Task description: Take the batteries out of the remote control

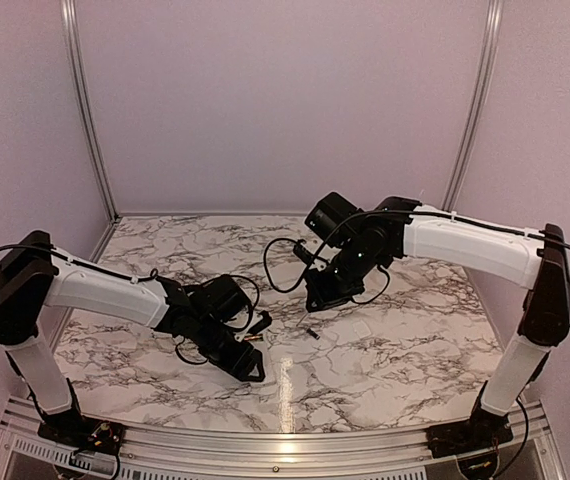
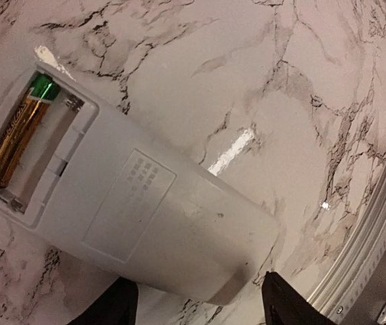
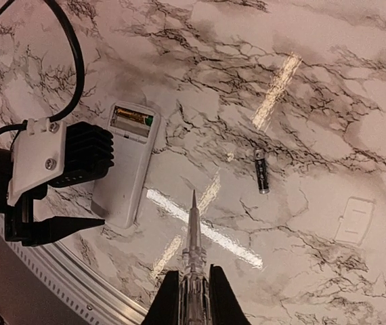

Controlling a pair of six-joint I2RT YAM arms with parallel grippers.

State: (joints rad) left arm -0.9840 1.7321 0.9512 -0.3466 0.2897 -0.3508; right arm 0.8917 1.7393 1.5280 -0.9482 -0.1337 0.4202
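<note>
Probably light, rigid and slick, the remote control (image 2: 166, 217) suits an edge pinch; left claw (image 2: 198, 288) open astride it, right claw (image 3: 191, 277) clamping a pick (image 3: 193, 223).

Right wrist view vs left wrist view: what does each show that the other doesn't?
Only right wrist: a loose battery lying on the marble, the cover plate farther right, and the right hand shut on a pointed tool.
Only left wrist: the open recess up close, with one battery in it and the slot beside it empty.
Both: the remote control, back up, with the left hand at its end away from the recess.
</note>
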